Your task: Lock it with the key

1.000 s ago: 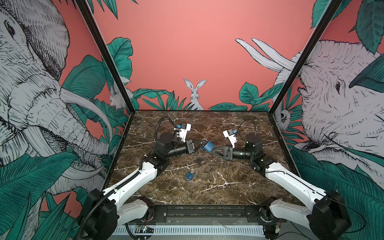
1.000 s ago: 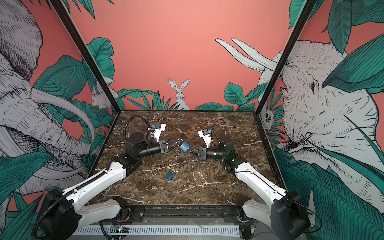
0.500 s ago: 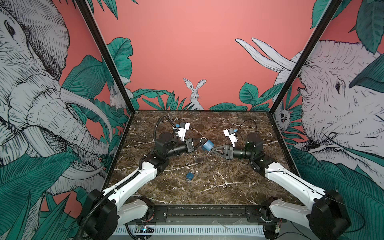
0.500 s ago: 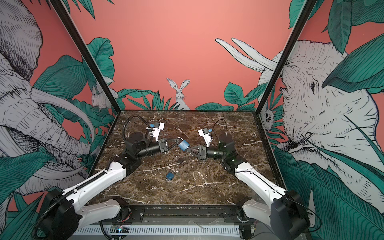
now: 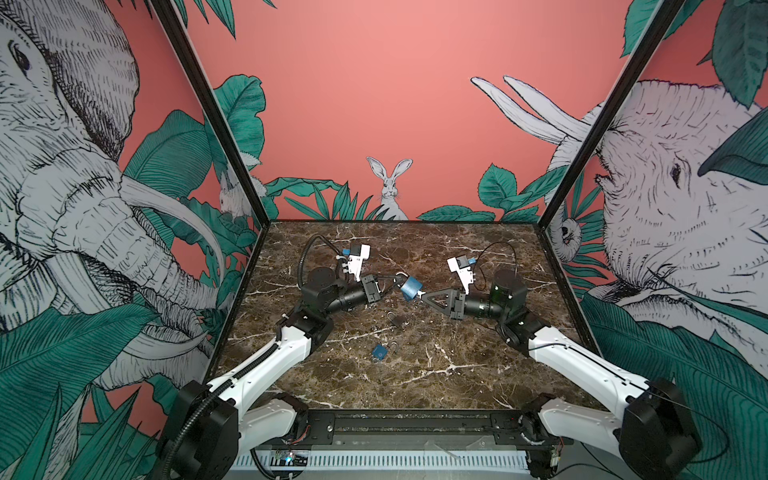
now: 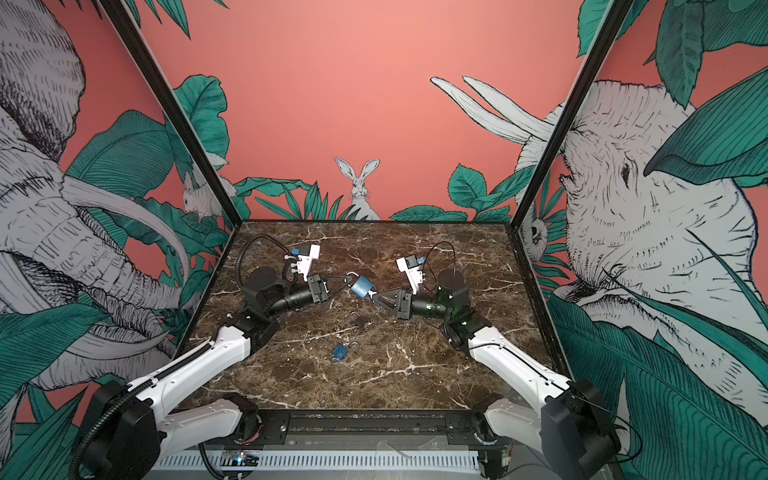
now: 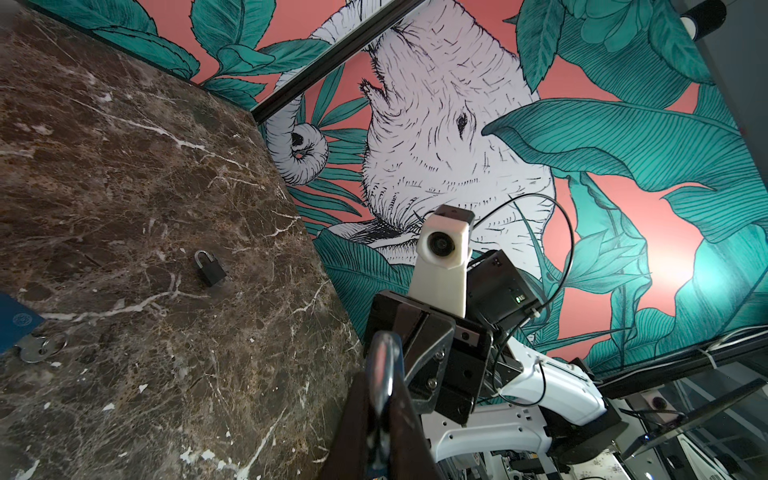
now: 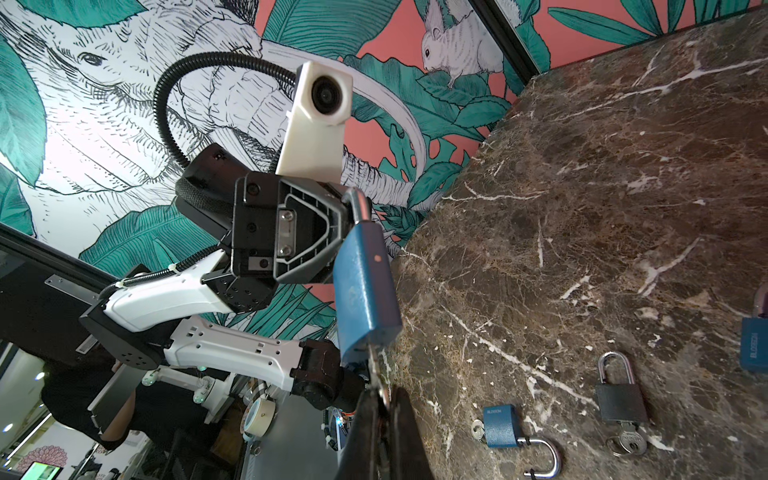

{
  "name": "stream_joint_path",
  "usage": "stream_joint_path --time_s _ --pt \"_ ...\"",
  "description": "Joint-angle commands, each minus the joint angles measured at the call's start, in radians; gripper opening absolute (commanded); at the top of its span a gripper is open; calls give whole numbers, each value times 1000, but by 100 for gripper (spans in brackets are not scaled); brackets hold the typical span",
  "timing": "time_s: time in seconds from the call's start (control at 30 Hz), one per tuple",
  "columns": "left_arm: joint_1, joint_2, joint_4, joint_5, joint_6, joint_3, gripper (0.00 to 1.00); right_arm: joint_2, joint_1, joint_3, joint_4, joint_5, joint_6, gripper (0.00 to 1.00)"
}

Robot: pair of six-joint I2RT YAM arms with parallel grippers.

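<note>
The right jaws are closed on the key (image 8: 375, 361), whose blade sits in the base of the large blue padlock (image 5: 411, 287). The left jaws are clamped on its steel shackle (image 8: 360, 204). In both top views the padlock hangs clear of the counter (image 5: 457, 365), just toward 12 o'clock of its middle, between the two sets of jaws.

The step in hand looks like drawing the key and the padlock apart. It is best done by parting the two sets of jaws along the key's own axis with no sideways pull, while the left jaws hold firm so the body cannot swing. If the shackle's free leg is not seated, it needs pressing home first; the left jaws hide that, so I cannot tell.

The body is a blue slab with rounded edges, tilted, its base toward 4 o'clock. A black padlock (image 5: 395, 320) lies at its 6 o'clock. A small blue padlock (image 5: 380, 351) lies farther that way, its shackle swung open.
</note>
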Motion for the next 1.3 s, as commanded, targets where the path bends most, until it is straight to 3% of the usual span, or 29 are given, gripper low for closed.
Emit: stream_joint_path --time_s 0.0,0.73,0.9,1.0,1.27 --pt "71 -56 155 -93 -41 25 0 -22 -6 -33 -52 -30 -11 0" --pt "133 -102 81 -43 -23 51 0 -47 -8 -44 -102 -15 -32 0" --pt "129 -115 -111 -9 88 83 0 -110 -20 10 -311 115 -153 0" --pt "112 -112 -215 10 160 87 0 -148 -31 71 -479 265 -225 0" --pt "-85 13 -419 -75 333 137 0 -282 -88 129 -762 533 -290 0"
